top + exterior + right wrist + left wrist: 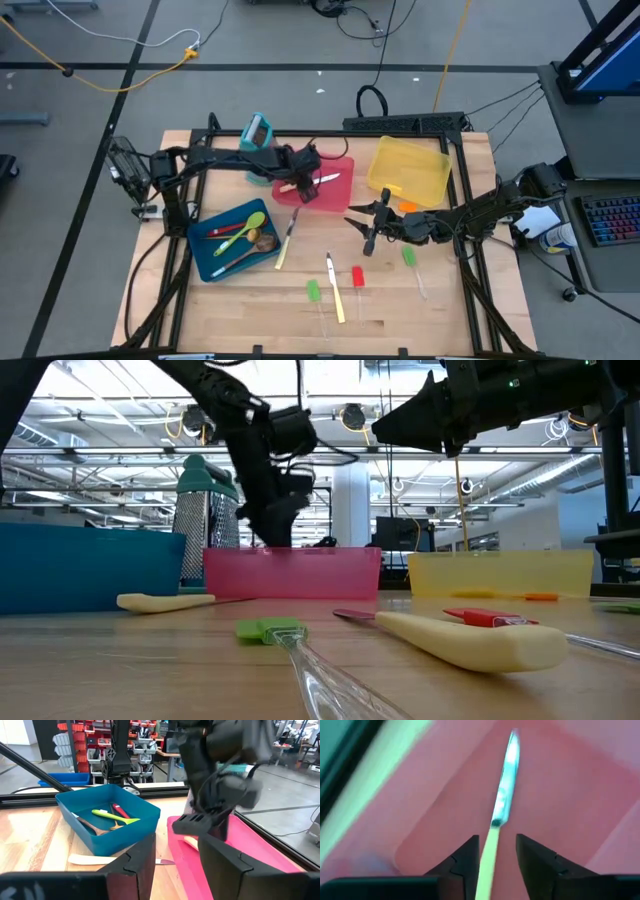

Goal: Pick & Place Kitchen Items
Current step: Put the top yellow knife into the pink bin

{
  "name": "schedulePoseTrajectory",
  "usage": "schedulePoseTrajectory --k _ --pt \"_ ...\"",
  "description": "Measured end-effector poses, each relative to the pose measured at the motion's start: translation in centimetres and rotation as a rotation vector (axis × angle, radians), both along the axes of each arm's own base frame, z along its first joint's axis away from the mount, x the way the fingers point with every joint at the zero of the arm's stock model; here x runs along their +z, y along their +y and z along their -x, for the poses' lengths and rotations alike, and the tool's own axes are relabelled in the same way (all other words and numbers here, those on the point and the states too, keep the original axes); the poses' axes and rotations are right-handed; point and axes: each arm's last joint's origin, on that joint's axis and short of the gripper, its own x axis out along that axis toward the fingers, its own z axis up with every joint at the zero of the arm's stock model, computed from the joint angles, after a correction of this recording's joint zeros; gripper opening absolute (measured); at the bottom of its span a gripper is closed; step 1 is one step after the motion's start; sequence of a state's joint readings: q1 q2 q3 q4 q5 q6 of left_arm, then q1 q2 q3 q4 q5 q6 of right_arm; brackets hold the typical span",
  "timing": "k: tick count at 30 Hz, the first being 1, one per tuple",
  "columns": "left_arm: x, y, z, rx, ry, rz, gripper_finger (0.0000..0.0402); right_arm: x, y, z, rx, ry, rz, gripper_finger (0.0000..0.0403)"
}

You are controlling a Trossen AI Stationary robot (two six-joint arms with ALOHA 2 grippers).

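Two parted grippers: left gripper (300,184) above knife (318,181) in red tray (338,195), right gripper (368,224) empty nearby.

The left arm reaches in from the table's left edge, bent at the elbow, its forearm stretched toward the middle of the far side. The left gripper (303,183) hangs low there, pointing down, jaws parted with a cream-handled knife (496,827) lying below them. The right arm extends from the right edge toward the table's centre, held above the surface. The right gripper (366,228) has its jaws parted and holds nothing.
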State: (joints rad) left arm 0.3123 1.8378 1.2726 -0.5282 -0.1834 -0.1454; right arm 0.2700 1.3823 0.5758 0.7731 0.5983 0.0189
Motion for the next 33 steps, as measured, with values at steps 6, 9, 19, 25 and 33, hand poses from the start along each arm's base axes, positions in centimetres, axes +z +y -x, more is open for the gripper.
schedulePoseTrajectory --k 6,9,19,25,33 --pt "2.5 -2.3 -1.5 -0.019 -0.045 0.076 0.0107 0.0 0.0 0.0 0.000 0.000 0.000 0.0139" --pt "3.0 -4.1 -2.1 -0.074 -0.071 0.119 0.0101 0.0 0.0 0.0 0.000 -0.002 -0.006 0.0139" --pt "2.4 -12.2 -2.0 -0.248 0.048 0.172 0.0097 0.0 0.0 0.0 -0.004 -0.015 -0.045 0.0139" --pt "2.4 -15.9 -1.5 -0.165 0.044 0.155 0.0097 0.0 0.0 0.0 -0.004 -0.015 -0.045 0.0139" --pt "2.4 -18.7 -1.1 -0.142 0.023 0.102 0.0097 0.0 0.0 0.0 -0.004 -0.015 -0.046 0.0139"
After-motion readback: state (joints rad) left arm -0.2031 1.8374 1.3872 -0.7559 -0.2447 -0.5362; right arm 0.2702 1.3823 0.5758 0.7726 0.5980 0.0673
